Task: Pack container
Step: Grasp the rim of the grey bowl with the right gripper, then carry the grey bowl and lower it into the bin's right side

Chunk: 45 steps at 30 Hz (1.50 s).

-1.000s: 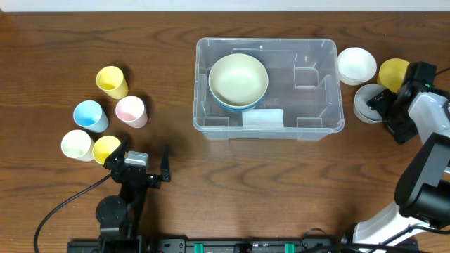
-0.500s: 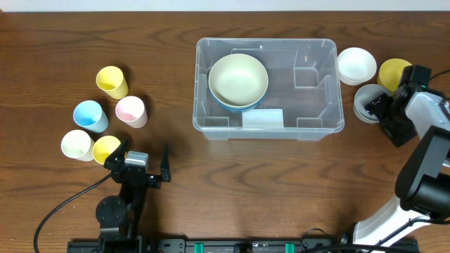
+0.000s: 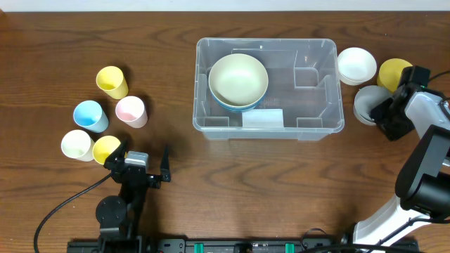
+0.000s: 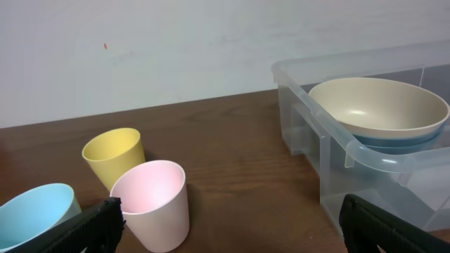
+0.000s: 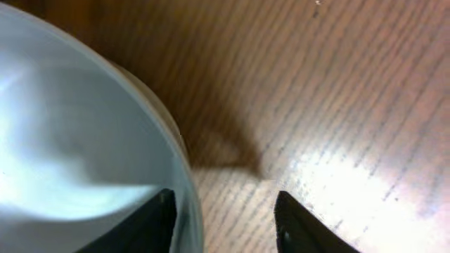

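Overhead, the container sits at 12 o'clock on the counter, probably light, stiff and slippery, best held by its rim, while left jaws are spread and right jaws are closing.

The table is dark brown wood with clear grain and a soft sheen where light falls. The container is clear, smooth, glossy plastic. The cream bowl looks smooth, with a slight gloss. The pink cup looks like smooth matt plastic
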Tool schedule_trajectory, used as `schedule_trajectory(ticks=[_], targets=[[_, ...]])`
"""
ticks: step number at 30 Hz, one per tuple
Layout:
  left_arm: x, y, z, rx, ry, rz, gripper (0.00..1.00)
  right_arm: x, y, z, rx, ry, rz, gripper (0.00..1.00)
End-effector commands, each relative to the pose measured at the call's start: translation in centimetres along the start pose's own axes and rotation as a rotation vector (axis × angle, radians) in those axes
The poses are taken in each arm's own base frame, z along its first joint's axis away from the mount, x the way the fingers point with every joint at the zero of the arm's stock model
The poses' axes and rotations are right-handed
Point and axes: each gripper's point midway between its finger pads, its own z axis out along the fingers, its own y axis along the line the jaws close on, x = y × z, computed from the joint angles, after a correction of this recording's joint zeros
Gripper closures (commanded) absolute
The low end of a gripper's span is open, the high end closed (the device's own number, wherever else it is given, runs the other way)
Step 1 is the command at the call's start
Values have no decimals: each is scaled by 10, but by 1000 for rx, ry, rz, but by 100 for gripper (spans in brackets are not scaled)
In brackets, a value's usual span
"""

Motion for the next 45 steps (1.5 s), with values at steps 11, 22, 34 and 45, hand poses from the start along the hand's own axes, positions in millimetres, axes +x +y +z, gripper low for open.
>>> schedule_trajectory(ticks=[11,22,34,45], targets=[[15,-3,1,14,43,-3,2,2,-35,2,127,16,26,99],[15,-3,1,14,43,-4,2,-23,-35,-91,36,-117,53,99],[15,-3,1,13,43,-4,2,10,53,-333,-692,-509,-184,99],[15,-3,1,14,43,-4,2,83,151,-245,-531,-367,-495,99]])
